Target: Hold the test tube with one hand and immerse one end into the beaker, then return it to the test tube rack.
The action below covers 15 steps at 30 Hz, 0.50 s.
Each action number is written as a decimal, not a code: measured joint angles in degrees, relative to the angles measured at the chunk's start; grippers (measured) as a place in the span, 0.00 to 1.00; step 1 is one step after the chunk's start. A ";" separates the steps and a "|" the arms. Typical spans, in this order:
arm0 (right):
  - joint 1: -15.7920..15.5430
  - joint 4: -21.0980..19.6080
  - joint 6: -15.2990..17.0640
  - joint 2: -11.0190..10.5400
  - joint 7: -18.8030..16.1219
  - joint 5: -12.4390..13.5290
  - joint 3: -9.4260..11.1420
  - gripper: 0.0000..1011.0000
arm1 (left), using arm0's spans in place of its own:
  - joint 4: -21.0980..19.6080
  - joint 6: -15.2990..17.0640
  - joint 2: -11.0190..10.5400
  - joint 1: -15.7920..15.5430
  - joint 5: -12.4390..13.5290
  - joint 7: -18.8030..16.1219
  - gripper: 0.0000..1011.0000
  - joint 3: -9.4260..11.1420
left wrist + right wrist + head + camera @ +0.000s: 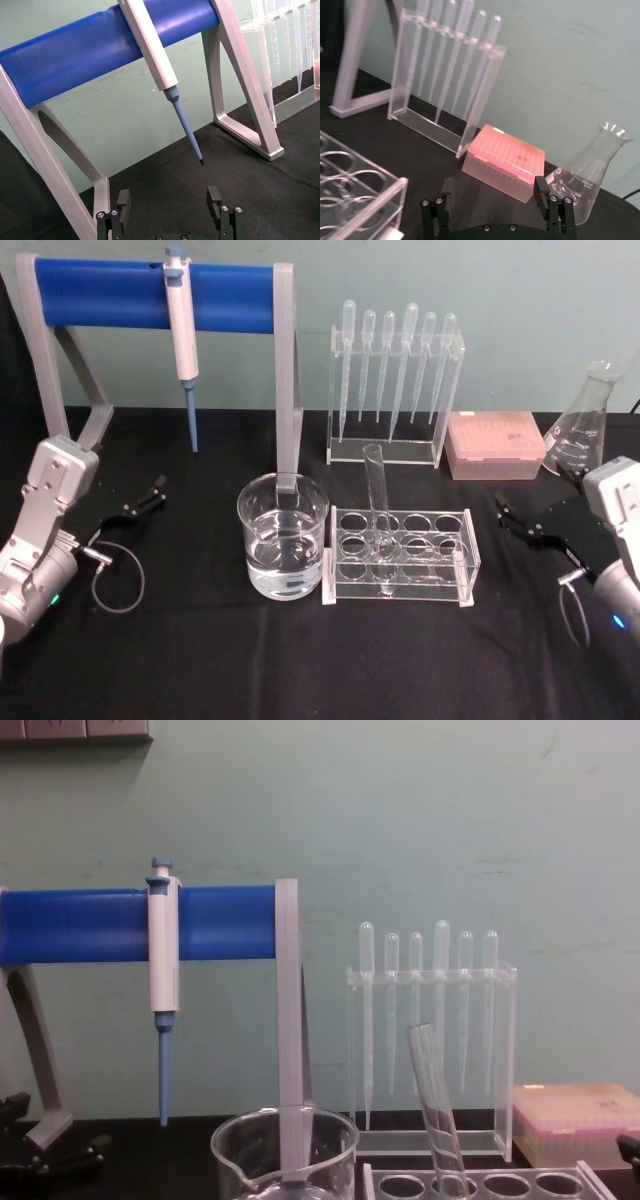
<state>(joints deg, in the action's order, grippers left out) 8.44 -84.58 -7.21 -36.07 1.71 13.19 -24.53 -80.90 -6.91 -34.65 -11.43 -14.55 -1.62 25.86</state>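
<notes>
While the left arm rests and the right arm moves over the table (200, 660), the left gripper (150, 492) sits near the left edge and the right gripper (512, 514) near the right edge. Each has its fingers spread and holds nothing. Between them, the beaker (283, 535), part-filled with clear liquid, stands just beside the left end of the test tube rack (440, 560). The test tube (377, 495) leans in a rack hole, untouched. Along the far edge stand pipettes (395, 370) and a pipettor (181, 330).
</notes>
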 joint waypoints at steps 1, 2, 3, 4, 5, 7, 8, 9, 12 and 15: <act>0.00 0.00 0.00 0.00 0.00 0.00 0.00 0.99 | 0.00 0.00 0.00 0.00 0.00 0.00 0.99 0.00; -1.53 -2.04 0.16 -0.84 0.10 -0.06 0.54 0.99 | 0.00 0.00 0.00 0.00 0.00 0.00 0.99 0.00; -3.44 -4.63 0.39 -1.83 0.20 0.07 1.24 0.99 | 0.00 0.00 0.00 0.00 0.00 0.00 0.99 0.00; -4.40 -5.90 0.58 -2.32 0.26 0.15 1.58 0.99 | 0.00 0.00 0.00 0.00 0.00 0.00 0.99 0.00; -5.43 -7.32 0.70 -2.92 0.29 0.17 1.90 0.99 | 0.00 0.00 0.00 0.00 0.00 0.00 0.99 0.00; -7.41 -9.97 1.03 -4.08 0.33 0.28 2.57 0.99 | 0.00 0.00 0.00 0.00 0.00 0.00 0.99 0.00; -9.18 -12.56 1.15 -5.00 0.14 0.97 3.23 0.99 | 0.00 0.00 0.00 0.00 0.00 0.00 0.99 0.00; -10.04 -13.74 1.16 -5.36 -0.30 1.58 3.60 0.99 | 0.00 0.00 0.00 0.00 0.00 0.00 0.99 0.00; -12.08 -16.72 1.41 -5.98 -2.86 4.70 4.41 0.99 | 0.00 0.00 0.00 0.00 0.00 0.00 0.99 0.00; -12.00 -17.65 2.30 -5.41 -6.55 7.76 4.12 0.99 | 0.00 0.00 0.00 0.00 0.00 0.00 0.99 0.00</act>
<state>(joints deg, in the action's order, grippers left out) -3.55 -102.23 -4.92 -41.49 -4.85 20.95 -20.41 -80.90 -6.91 -34.65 -11.43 -14.55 -1.62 25.86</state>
